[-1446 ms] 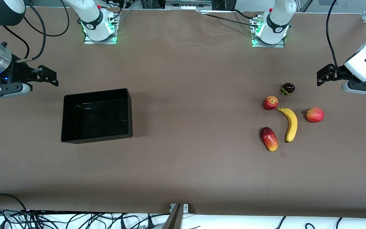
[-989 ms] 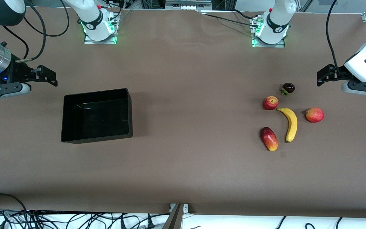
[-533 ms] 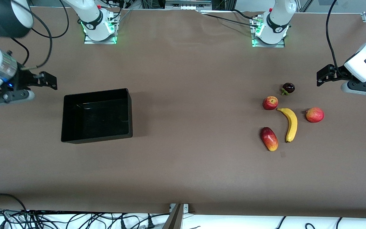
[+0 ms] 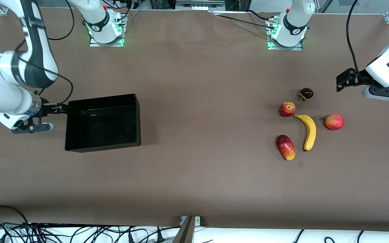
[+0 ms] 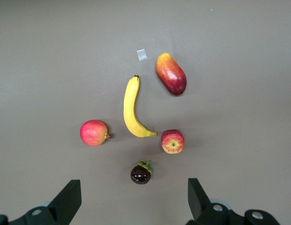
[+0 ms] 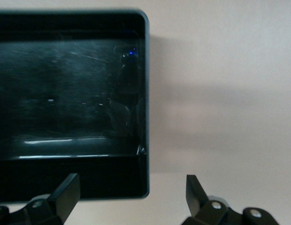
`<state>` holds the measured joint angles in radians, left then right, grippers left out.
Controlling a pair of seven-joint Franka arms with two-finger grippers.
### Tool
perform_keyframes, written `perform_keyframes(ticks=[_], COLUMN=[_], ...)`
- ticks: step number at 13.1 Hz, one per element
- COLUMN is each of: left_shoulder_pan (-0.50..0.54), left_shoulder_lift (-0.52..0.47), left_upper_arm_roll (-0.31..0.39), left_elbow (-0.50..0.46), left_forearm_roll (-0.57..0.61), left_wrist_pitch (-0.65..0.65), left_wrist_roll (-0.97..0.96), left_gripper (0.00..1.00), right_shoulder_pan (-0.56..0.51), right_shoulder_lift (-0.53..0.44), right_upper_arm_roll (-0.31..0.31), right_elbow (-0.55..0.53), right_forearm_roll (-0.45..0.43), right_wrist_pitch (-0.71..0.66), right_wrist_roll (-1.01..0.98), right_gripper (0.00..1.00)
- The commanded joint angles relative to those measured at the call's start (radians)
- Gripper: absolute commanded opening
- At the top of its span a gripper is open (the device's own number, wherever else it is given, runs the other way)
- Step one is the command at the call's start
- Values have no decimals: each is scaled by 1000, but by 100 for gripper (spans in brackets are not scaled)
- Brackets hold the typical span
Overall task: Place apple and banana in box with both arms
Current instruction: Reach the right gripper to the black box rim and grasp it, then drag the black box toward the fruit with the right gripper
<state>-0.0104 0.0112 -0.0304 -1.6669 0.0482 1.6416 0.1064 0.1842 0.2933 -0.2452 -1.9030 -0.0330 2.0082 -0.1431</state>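
Observation:
The apple [image 4: 287,109] lies on the table, touching nothing, next to one tip of the banana [image 4: 310,131]. In the left wrist view the apple [image 5: 172,141] and the banana [image 5: 131,110] lie ahead of my open, empty left gripper [image 5: 134,197]. That gripper [image 4: 341,80] hangs over bare table toward the left arm's end. The black box [image 4: 103,148] stands empty toward the right arm's end. My right gripper [image 4: 59,108] is open and empty over the box's end wall. In the right wrist view it [image 6: 131,187] straddles a corner of the box [image 6: 146,93].
A pinkish-red round fruit [image 4: 334,122], a red-yellow mango-like fruit [image 4: 286,147] and a dark purple fruit with green leaves [image 4: 306,93] lie around the banana. A small tape patch [image 4: 300,163] is nearer the camera than the mango-like fruit. Cables run along the table's near edge.
The right arm has swung in and lowered, bringing its gripper from beside the table's end to the box's end wall. The left arm and all fruits have stayed put.

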Motion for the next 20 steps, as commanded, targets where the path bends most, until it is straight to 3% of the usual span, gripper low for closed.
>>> perform_keyframes(ticks=[1, 2, 4, 6, 8, 9, 13, 15, 17, 20], left_shoulder_pan=[1, 1, -2, -2, -2, -2, -2, -2, 0, 1], left_shoulder_lift=[12, 13, 13, 12, 13, 12, 13, 12, 13, 12], left_upper_arm_roll=[-2, -2, -3, -3, -3, -3, -3, -3, -3, -3], left_elbow=[27, 29, 29, 27, 27, 27, 27, 27, 27, 27], left_forearm_roll=[-22, -24, -24, -24, -24, -24, -24, -24, -25, -25], left_wrist_pitch=[-8, -8, -8, -8, -8, -8, -8, -8, -8, -8], left_wrist_roll=[16, 16, 15, 15, 15, 15, 15, 15, 16, 16], left_gripper=[100, 100, 100, 100, 100, 100, 100, 100, 100, 100], right_shoulder_pan=[-21, -26, -32, -32, -41, -41, -32, -12, 36, 167], right_shoulder_lift=[3, 13, 46, 78, 89, 87, 75, 75, 81, 101], right_upper_arm_roll=[1, 1, 1, 1, 1, 1, 10, 39, 75, 110], right_elbow=[-132, -169, -183, -185, -182, -176, -114, -3, 120, 202], right_forearm_roll=[8, 8, 27, 93, 116, 116, 119, 148, 153, 159], right_wrist_pitch=[156, 209, 250, 268, 267, 261, 232, 135, 39, -5], right_wrist_roll=[-15, -15, -16, -71, -92, -92, -82, -78, 27, 216], right_gripper=[100, 98, 81, 54, 14, 0, 0, 0, 0, 0])
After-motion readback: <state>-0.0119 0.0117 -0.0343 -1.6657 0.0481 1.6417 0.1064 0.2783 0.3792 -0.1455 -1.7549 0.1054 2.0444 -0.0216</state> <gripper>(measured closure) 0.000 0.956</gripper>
